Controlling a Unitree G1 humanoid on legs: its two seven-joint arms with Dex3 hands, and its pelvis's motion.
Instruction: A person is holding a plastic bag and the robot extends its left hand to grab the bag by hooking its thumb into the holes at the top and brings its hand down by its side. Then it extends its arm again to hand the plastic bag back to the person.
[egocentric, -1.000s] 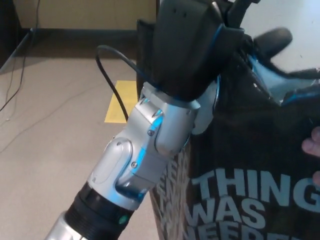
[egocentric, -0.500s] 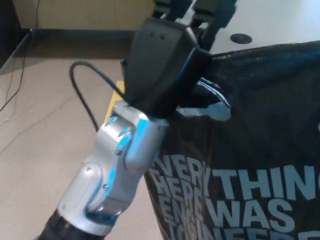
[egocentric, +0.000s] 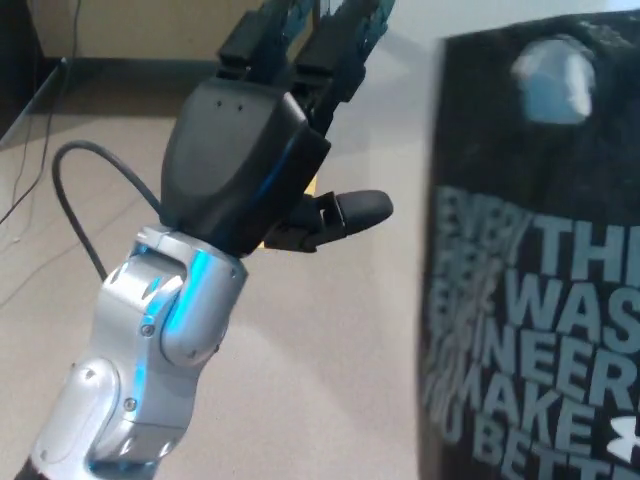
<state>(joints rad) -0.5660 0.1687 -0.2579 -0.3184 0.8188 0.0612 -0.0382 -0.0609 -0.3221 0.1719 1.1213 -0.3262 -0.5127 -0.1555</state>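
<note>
A black plastic bag (egocentric: 540, 270) with pale blue-grey lettering hangs upright at the right of the head view, its oval handle hole (egocentric: 552, 82) showing near the top. My left hand (egocentric: 262, 150) is raised left of it, apart from the bag, with its two fingers (egocentric: 300, 45) stretched up and its thumb (egocentric: 345, 210) pointing toward the bag's left edge. The hand is open and holds nothing. A gap of floor lies between thumb tip and bag. Whoever holds the bag is out of frame. My right hand does not show.
A black cable (egocentric: 75, 205) loops out from my left wrist. Beige floor (egocentric: 330, 360) lies below, with a yellow tape patch mostly behind the hand. A dark baseboard and pale wall (egocentric: 140, 30) run along the back left.
My left hand has drawn away to the left and its thumb has come out of the bag's handle hole. The bag now hangs free at the right, shifted rightward and higher.
</note>
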